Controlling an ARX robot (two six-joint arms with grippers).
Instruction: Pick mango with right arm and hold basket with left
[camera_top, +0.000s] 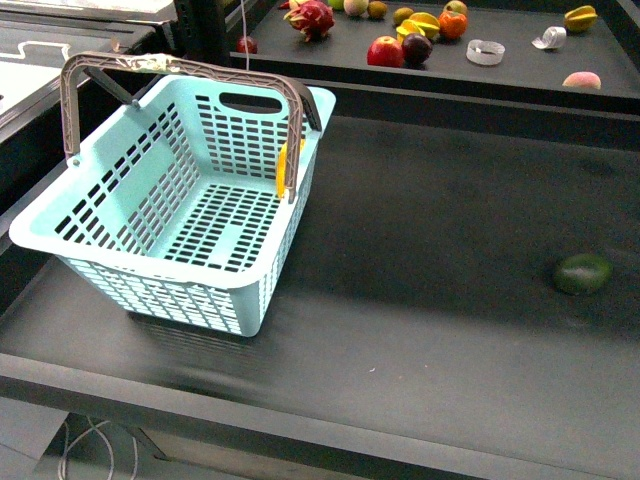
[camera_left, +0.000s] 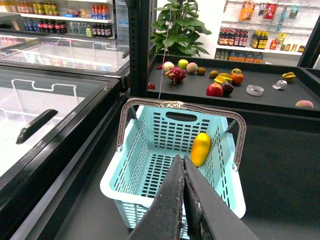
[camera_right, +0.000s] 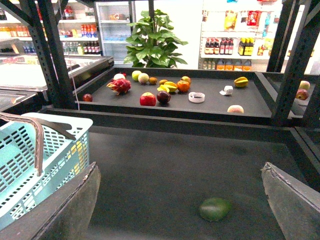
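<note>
Green fruit (camera_top: 583, 273) well right of basket (camera_top: 180, 215)

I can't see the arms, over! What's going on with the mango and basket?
Left gripper shut, above basket. Right gripper open, empty. Mango inside basket. Green fruit alone on table.

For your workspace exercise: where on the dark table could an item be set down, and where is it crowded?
Free: the wide stretch of table between the basket and the green fruit, and the front strip before them. Crowded: the basket corner, where the mango already lies inside, and the rear shelf covered with fruit.
</note>
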